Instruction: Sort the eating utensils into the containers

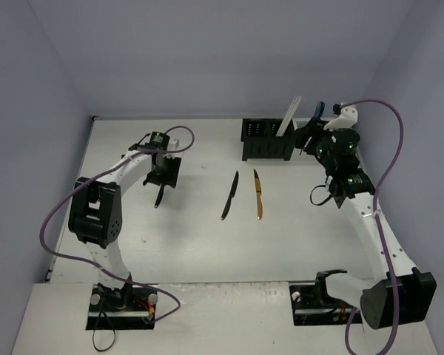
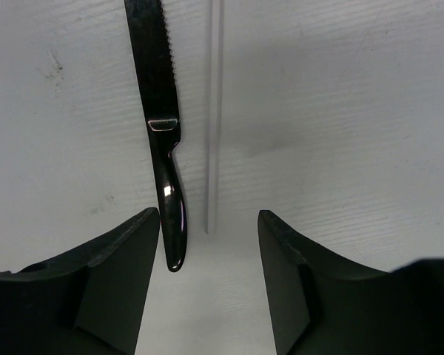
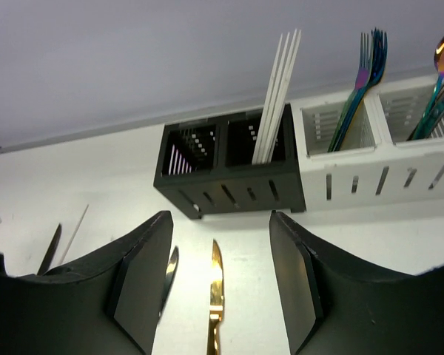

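Note:
My left gripper is open and low over the table, its fingers either side of the handle end of a black serrated knife. A thin white chopstick lies just right of that knife. A second black knife and a gold knife lie mid-table. My right gripper is open and empty, raised near the caddies. The black caddy holds white chopsticks in its right compartment. The white caddy holds an iridescent fork and spoon.
The caddies stand side by side at the back of the table, black on the left; my right arm covers most of the white one from above. Purple cables loop off both arms. Walls close in the back and sides.

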### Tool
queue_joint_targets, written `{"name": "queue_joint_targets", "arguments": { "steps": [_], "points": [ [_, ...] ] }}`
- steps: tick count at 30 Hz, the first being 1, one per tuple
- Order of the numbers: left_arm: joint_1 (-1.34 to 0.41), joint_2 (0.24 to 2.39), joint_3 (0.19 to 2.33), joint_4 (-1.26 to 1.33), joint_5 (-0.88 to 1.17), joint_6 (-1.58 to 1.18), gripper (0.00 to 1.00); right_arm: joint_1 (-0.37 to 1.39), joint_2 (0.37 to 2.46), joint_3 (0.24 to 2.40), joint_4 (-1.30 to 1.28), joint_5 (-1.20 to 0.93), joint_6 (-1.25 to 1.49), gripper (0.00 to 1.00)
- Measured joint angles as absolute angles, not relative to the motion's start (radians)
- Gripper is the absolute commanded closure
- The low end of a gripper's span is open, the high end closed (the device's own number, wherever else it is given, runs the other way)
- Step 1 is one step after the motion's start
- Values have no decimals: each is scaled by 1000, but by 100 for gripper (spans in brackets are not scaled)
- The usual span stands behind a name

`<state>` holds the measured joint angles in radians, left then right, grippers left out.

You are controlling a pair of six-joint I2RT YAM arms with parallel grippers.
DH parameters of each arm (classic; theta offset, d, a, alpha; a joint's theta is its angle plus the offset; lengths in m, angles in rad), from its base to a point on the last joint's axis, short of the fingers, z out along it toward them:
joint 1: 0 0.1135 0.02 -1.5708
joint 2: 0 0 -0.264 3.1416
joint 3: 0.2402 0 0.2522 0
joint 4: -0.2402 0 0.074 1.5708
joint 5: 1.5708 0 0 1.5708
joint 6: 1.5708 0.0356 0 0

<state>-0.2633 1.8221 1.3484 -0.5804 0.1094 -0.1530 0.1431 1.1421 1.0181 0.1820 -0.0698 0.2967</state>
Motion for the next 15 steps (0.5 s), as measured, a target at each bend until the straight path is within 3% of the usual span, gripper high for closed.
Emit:
{"name": "queue_joint_targets", "arguments": {
  "steps": [5, 15],
  "points": [
    [-277, 1831, 1385, -591, 112, -159, 66, 158, 1053, 956, 130, -78, 319, 47],
    [-290, 1927, 1429, -595, 107, -179, 69, 190, 984, 914, 92, -95, 371, 47]
  ]
}}
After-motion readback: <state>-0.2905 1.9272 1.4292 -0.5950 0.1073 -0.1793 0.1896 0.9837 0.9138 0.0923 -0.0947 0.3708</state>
